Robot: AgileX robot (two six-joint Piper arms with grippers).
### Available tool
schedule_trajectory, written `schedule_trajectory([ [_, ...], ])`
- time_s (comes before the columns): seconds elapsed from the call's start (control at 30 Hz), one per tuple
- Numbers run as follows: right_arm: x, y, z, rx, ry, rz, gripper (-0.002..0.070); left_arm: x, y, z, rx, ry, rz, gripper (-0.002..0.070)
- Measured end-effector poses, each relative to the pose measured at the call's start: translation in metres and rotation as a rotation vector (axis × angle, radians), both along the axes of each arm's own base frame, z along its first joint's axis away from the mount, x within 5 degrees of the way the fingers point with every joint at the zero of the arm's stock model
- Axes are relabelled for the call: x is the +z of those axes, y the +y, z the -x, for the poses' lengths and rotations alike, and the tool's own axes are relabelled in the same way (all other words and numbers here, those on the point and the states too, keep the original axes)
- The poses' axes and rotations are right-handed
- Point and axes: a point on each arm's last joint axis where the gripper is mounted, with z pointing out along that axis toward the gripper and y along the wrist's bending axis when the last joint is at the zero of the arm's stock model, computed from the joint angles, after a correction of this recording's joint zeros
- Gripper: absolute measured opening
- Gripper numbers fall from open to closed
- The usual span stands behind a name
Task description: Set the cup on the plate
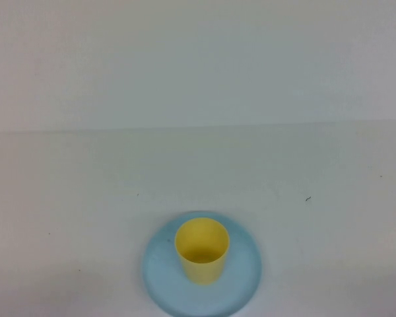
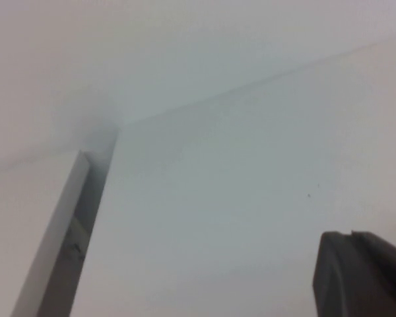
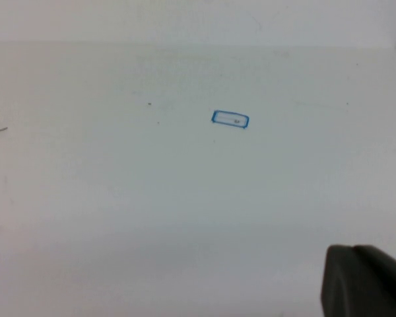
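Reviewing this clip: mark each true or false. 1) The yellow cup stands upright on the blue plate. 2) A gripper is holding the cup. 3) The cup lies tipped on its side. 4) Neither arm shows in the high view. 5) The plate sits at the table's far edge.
1) True: the small yellow plastic cup stands upright on the round light-blue plastic plate.
2) False: nothing touches the cup. Only a dark part of the left gripper and of the right gripper shows, each in its own wrist view over the white table.
3) False: its open mouth faces up.
4) True.
5) False: it lies at the near edge.
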Motion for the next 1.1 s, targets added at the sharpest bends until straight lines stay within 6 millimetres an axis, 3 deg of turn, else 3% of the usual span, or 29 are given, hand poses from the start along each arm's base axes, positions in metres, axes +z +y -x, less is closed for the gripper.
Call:
schedule_trajectory([
  [0.23,-0.001,-0.001,0.0,0.01,0.015,0.037,0.0001,-0.011,-0.003,0.002,-0.015,0.117,0.062,0.0],
  [0.43,-0.001,0.0,0.0,0.036,0.015,0.045,0.0001,-0.01,-0.005,0.002,-0.022,0.109,0.127,0.0],
  [0.77,0.001,0.007,-0.001,0.042,-0.025,-0.178,0.0001,-0.011,-0.007,0.003,-0.041,0.121,0.144,0.0],
  [1.1,-0.002,0.009,0.0,0.058,0.02,-0.16,0.0001,-0.011,-0.007,0.002,-0.043,0.118,0.147,0.0],
])
